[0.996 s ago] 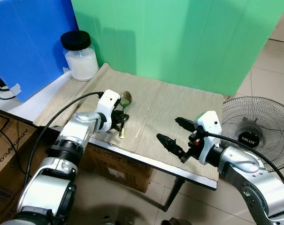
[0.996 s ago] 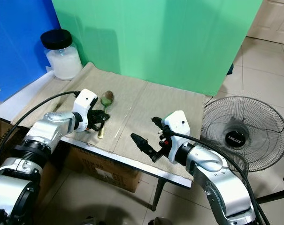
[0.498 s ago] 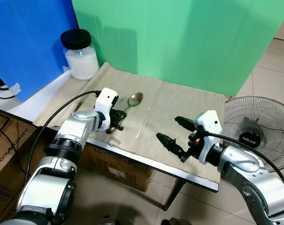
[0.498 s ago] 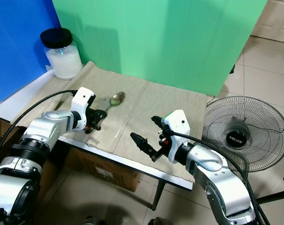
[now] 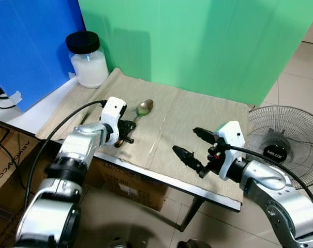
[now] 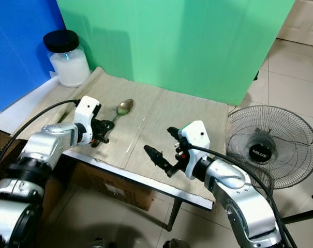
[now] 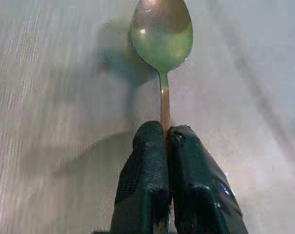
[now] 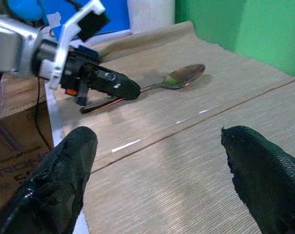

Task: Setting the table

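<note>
1. Spoon [image 5: 137, 112] is found lying on the beige mat [image 5: 197, 111] near the tabletop's left front edge, bowl toward the back edge, handle toward the front.
2. Left gripper [image 5: 126, 133] is seen pinched tight on the spoon's handle; in the left wrist view the fingers [image 7: 147, 165] are pressed together w/ the handle between them, bowl straight ahead.
3. Key relation: spoon's long axis is in line w/ the left gripper's fingers and runs diagonally, front-left to back-right. Any re-laying is judged to turn on swinging that axis from the handle end.
4. Right gripper [image 5: 192, 147] is held over the mat toward the front right, fingers spread wide, nothing between them. Spoon lies well apart to its left; left arm is clearly the nearer.
5. Jar [image 5: 88, 61] w/ black lid is noted at the tabletop's back left corner, on the mat, clear of both grippers.
</note>
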